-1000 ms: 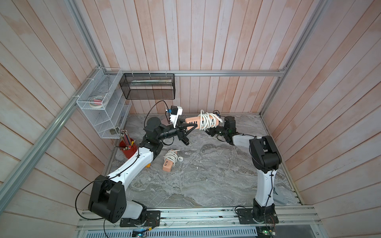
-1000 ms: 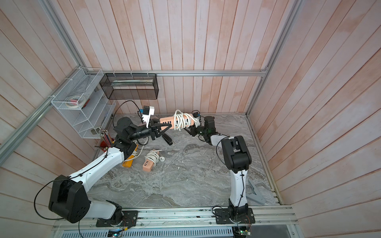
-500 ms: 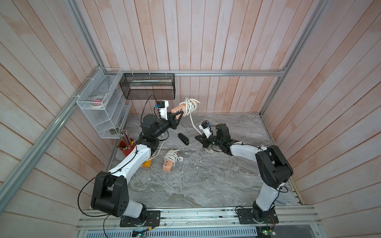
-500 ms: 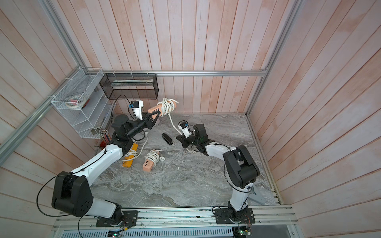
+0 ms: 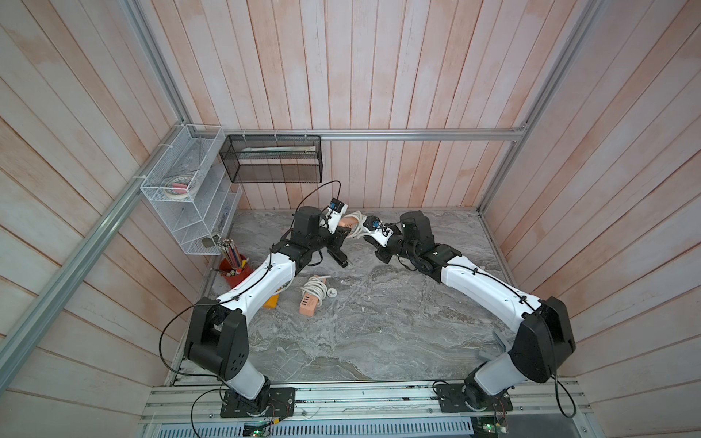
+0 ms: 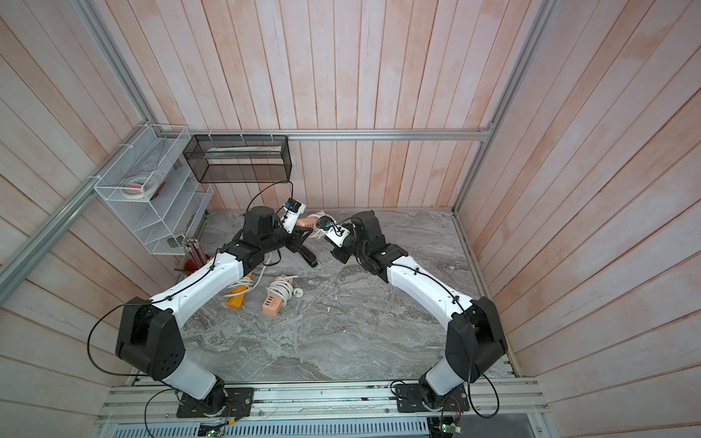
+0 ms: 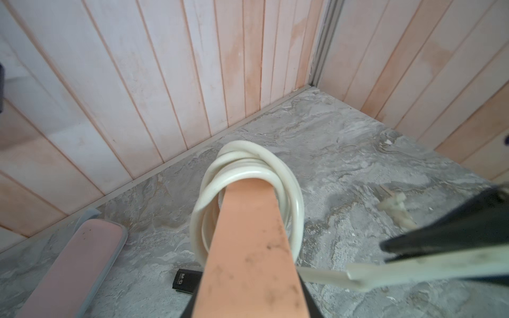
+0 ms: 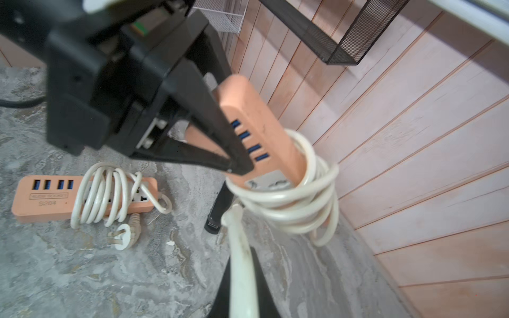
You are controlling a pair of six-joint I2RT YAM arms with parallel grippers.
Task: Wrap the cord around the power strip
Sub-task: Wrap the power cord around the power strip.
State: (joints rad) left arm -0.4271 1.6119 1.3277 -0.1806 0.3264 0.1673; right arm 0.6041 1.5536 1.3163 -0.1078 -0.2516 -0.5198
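Flat orange plastic power strip [image 8: 41,203] lying on the grey marble worktop [image 8: 82,275] reads "S204"; its boxed label above is blurred. Small black block [image 7: 186,280] reads "M&G".

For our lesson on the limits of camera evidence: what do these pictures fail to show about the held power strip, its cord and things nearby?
power strip: far end hidden by cord coils, left wrist view.
cord's free end: cut off by bottom edge, right wrist view.
yellow strip: mostly under the left arm, in a top view.
black stapler: mostly behind the power strip, left wrist view.
pale object: too blurred to identify, left wrist view.
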